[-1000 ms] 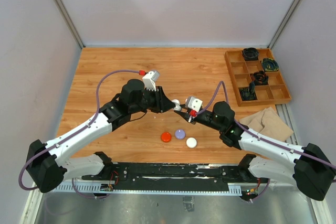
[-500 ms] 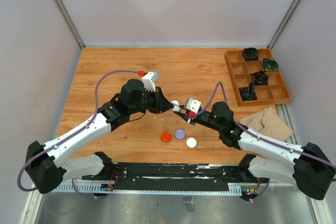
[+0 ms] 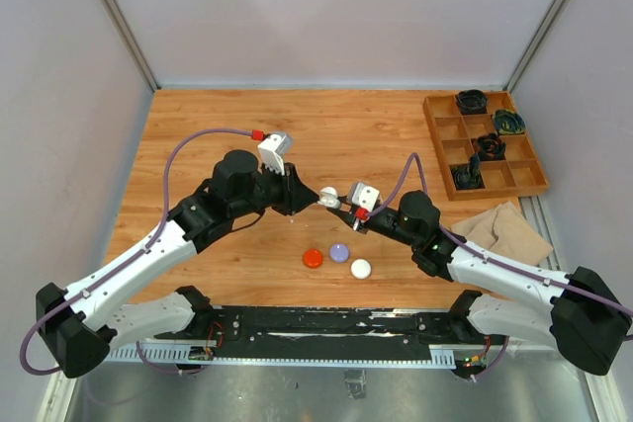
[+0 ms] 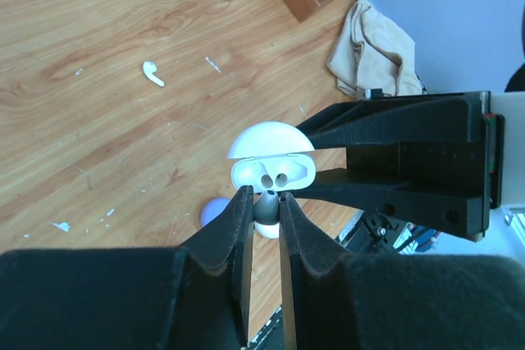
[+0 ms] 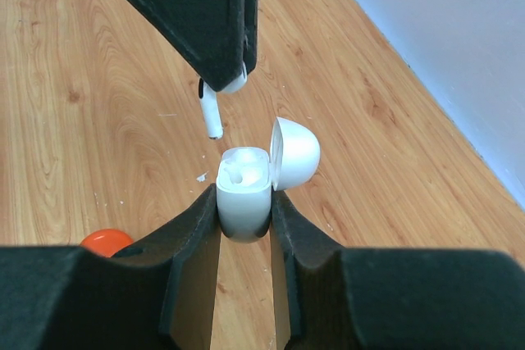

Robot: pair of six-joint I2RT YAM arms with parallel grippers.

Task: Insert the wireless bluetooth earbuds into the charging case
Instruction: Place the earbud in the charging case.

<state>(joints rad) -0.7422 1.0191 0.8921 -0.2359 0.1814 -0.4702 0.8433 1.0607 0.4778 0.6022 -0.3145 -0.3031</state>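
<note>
My right gripper (image 5: 244,202) is shut on the open white charging case (image 5: 244,186), held upright above the table with its lid (image 5: 295,152) flipped to the right. My left gripper (image 4: 262,196) is shut on a white earbud (image 4: 267,206). In the right wrist view its stem (image 5: 212,112) hangs from the left fingers (image 5: 221,14), just above and left of the case mouth, not touching it. The case's two sockets (image 4: 272,174) face the left wrist camera. A second white earbud (image 4: 152,73) lies on the table. In the top view the two grippers meet tip to tip around the case (image 3: 328,199).
Three round pucks lie in front of the grippers: red (image 3: 313,258), lilac (image 3: 339,252), white (image 3: 360,268). A wooden compartment tray (image 3: 443,145) with dark items stands at the back right. A beige cloth (image 3: 509,229) lies below it.
My left arm has swung a little to the left and back, still holding the earbud. The right gripper has stayed in place with the case.
</note>
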